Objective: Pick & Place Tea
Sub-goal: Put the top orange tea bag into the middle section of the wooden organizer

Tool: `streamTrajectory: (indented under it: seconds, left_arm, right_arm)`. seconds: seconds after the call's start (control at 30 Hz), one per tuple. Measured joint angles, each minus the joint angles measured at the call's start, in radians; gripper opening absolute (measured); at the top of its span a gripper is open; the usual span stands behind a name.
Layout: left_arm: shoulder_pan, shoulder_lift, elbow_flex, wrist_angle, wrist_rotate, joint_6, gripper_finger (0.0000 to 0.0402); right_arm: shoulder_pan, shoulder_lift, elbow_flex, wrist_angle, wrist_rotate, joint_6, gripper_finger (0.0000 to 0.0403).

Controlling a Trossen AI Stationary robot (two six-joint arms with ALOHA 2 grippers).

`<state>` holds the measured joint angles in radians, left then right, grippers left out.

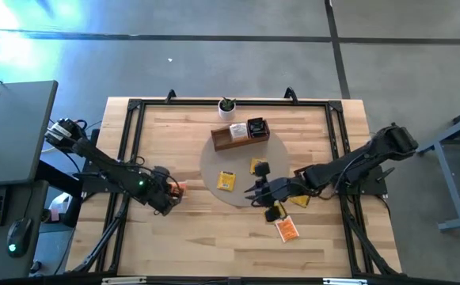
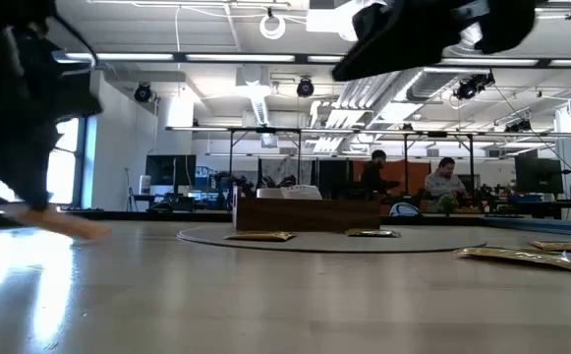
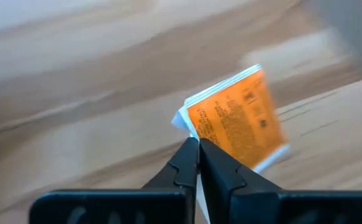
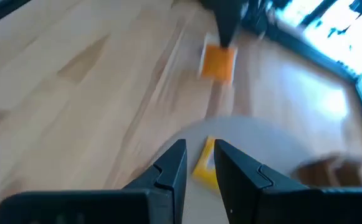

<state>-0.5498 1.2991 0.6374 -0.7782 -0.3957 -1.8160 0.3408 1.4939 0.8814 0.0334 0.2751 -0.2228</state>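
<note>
Left wrist view showed the left gripper (image 3: 199, 149) pressed together on the corner of an orange sachet (image 3: 240, 118), which tilted up off the wooden table (image 3: 75, 124). In the high view this sat well to the left of the round grey mat (image 1: 214, 176), the landmark at the table's middle. The right gripper (image 4: 199, 160) hovered over the mat's near part, fingers slightly parted and holding nothing, above a yellow sachet (image 4: 204, 163). Another yellow sachet (image 1: 227, 180) lay on the mat, and the wooden tray (image 1: 240, 134) stood at the mat's far edge. One more orange sachet (image 1: 287, 229) lay just off its near right. The pinch looked thin, only on a corner, so the sachet might swing or slip free during the carry toward the tray.
</note>
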Motion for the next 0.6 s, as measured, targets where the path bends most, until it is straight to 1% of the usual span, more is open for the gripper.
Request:
streamTrajectory:
  seconds: [0.1, 0.2, 0.3, 0.37, 0.4, 0.47, 0.53, 0.6]
  left_arm:
    - [0.000, 0.000, 0.051, 0.026, -0.093, 0.003, 0.0003]
    - [0.000, 0.000, 0.094, 0.026, -0.177, 0.005, 0.0004]
    - [0.001, 0.000, 0.120, 0.028, -0.256, 0.005, 0.0001]
    - [0.010, -0.001, 0.125, 0.030, -0.300, 0.004, 0.0001]
    - [0.022, -0.001, 0.127, 0.031, -0.300, 0.002, 0.0001]
    - [0.049, -0.001, 0.128, 0.037, -0.306, 0.001, 0.0001]
    - [0.087, -0.001, 0.128, 0.048, -0.317, 0.002, 0.0001]
    - [0.130, -0.001, 0.128, 0.071, -0.320, 0.007, 0.0001]
  right_arm:
    - [0.000, 0.097, 0.000, 0.201, 0.055, -0.073, 0.0078]
    - [0.000, 0.222, 0.001, 0.437, 0.153, -0.185, 0.0078]
    - [0.000, 0.359, 0.001, 0.731, 0.285, -0.309, 0.0078]
    - [-0.005, 0.443, 0.003, 0.938, 0.352, -0.339, 0.0078]
    - [-0.008, 0.481, 0.014, 1.021, 0.373, -0.340, 0.0078]
    - [-0.009, 0.539, 0.044, 1.088, 0.379, -0.343, 0.0078]
    - [-0.007, 0.588, 0.092, 1.072, 0.363, -0.344, 0.0078]
    - [-0.002, 0.627, 0.149, 1.017, 0.356, -0.348, 0.0078]
